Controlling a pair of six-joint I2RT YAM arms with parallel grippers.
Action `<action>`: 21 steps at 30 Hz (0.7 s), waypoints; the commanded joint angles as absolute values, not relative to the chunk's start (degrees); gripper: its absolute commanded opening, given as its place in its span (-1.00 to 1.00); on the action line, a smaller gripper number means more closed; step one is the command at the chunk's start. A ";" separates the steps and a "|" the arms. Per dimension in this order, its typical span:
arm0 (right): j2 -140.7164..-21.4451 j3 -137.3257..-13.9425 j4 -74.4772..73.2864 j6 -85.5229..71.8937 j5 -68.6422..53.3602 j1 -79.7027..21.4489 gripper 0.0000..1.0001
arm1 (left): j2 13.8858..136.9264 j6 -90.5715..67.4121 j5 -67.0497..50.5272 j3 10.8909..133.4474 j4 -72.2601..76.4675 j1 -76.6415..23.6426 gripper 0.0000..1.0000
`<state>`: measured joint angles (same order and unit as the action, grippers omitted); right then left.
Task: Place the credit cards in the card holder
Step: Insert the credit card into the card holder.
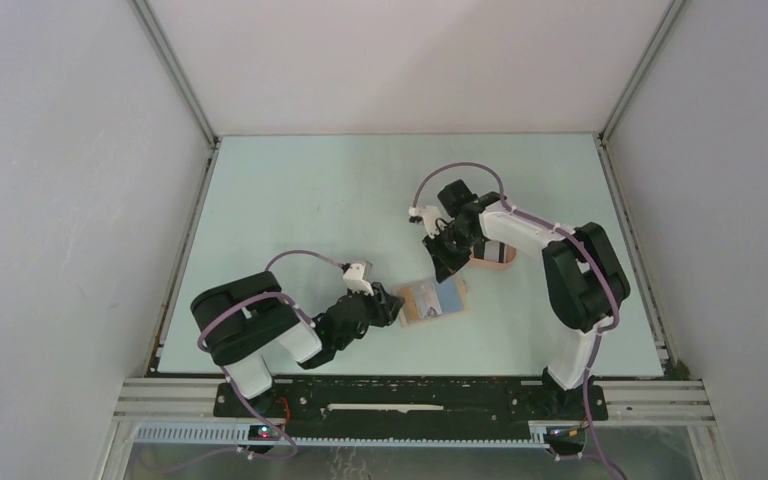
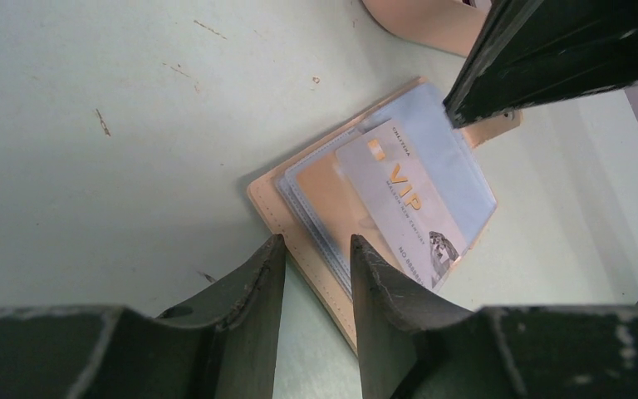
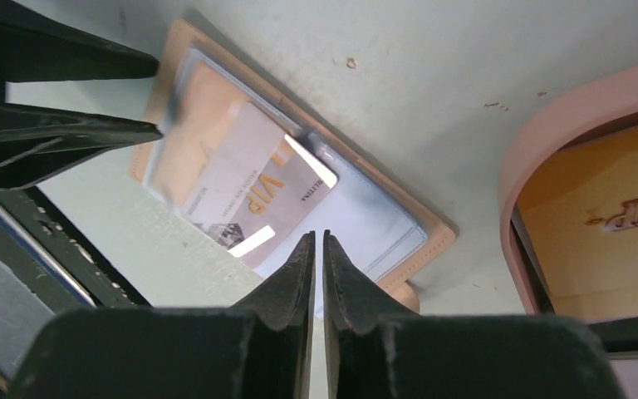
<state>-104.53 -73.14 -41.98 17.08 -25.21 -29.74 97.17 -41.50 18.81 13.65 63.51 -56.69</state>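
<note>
Two arms are at work. On the left, the left gripper (image 2: 317, 243), jaws partly apart, is set over the near edge of the open card holder (image 2: 270, 208), apparently steadying it. A grey VIP card (image 2: 403, 195) lies askew on its sleeves, judged not fully seated. The right gripper (image 3: 317, 237) hovers nearly closed and empty; a nudge inward is called for.

My left arm (image 1: 250, 325) is folded low at lower left, left gripper (image 1: 392, 303) pointing right, jaws parted. Right arm (image 1: 580, 275) arches up from lower right, right gripper (image 3: 318, 235) pinched almost together.
</note>
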 commanded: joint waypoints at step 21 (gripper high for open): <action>-113.85 -74.86 -44.73 16.51 -30.02 -33.13 -0.74 | 98.60 -39.03 16.35 15.69 66.93 -57.04 -0.22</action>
